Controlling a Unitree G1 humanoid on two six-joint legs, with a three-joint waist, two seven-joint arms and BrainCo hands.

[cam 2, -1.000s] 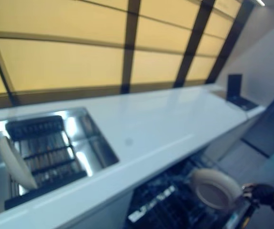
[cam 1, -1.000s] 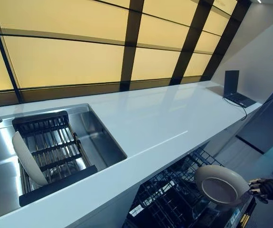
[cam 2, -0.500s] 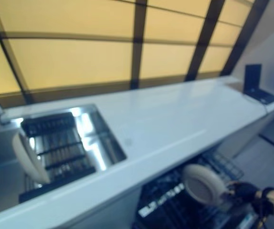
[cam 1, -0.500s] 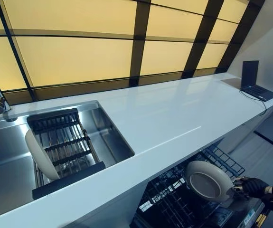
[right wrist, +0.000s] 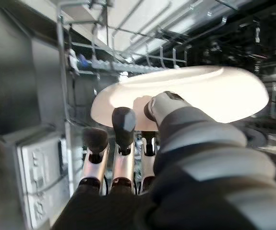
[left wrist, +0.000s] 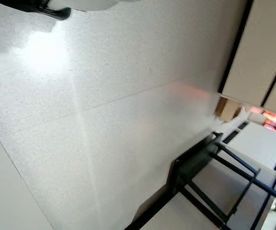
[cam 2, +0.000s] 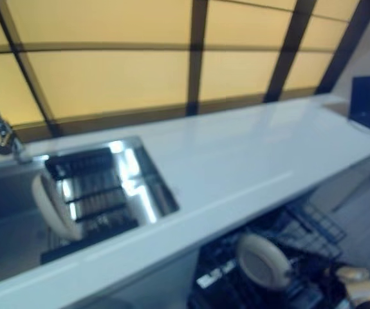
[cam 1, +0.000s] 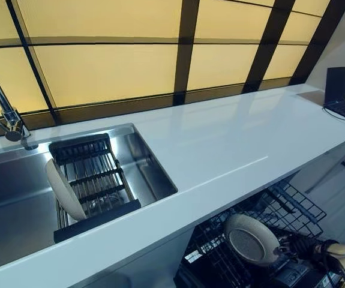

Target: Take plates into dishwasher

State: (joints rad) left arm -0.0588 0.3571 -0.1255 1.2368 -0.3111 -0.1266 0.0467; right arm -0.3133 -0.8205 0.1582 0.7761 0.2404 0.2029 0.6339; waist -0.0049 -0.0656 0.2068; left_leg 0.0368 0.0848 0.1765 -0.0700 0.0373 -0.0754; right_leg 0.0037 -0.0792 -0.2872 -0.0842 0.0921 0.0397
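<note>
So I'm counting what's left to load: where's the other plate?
The second plate stands on edge at the left of the black drying rack in the sink, left of the counter.

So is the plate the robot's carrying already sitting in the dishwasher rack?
Not yet. The plate is pinched in the right hand, tilted on edge above the pulled-out dishwasher rack, not slotted between its wires.

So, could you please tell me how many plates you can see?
2: one plate stands in the sink rack; the held plate is in the right hand over the dishwasher rack. Others may be hidden.
</note>
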